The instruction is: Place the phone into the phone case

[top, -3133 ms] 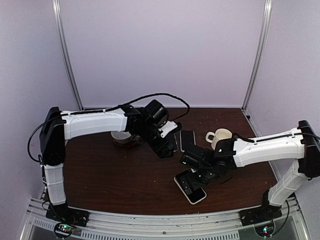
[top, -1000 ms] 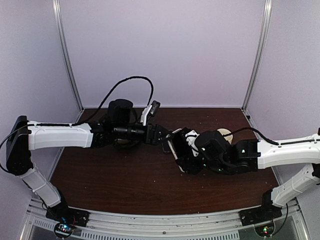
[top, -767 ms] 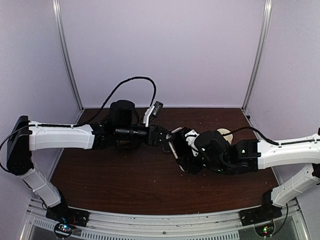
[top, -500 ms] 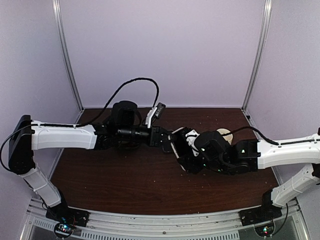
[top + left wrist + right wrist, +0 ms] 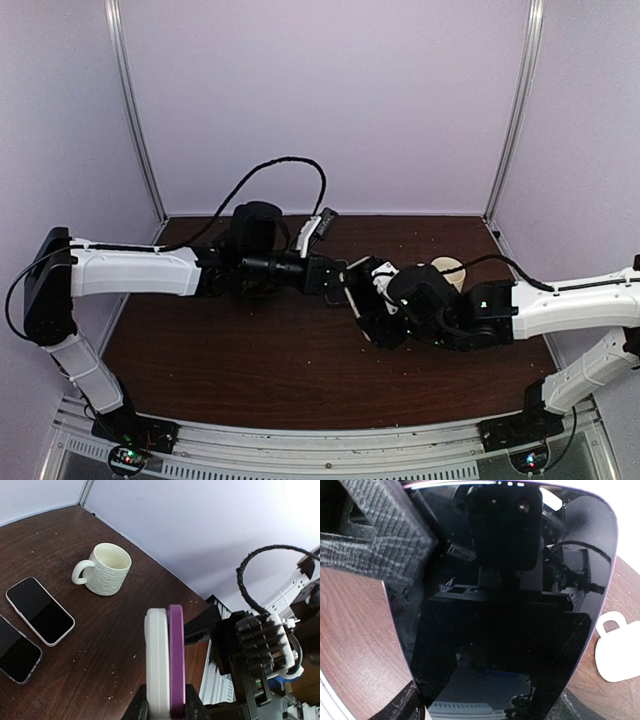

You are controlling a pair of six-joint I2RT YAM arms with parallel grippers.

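Right wrist: glossy black phone, lilac rim

The left gripper, jaws spread wide a second ago, now pinches the phone and case stack between its fingers, white slab and purple slab edge-on. Its arm reaches further toward the right gripper, the cable loop carried along. Three seconds back the right gripper sat low over the table; now it is raised, the stack between its jaws in mid-air.
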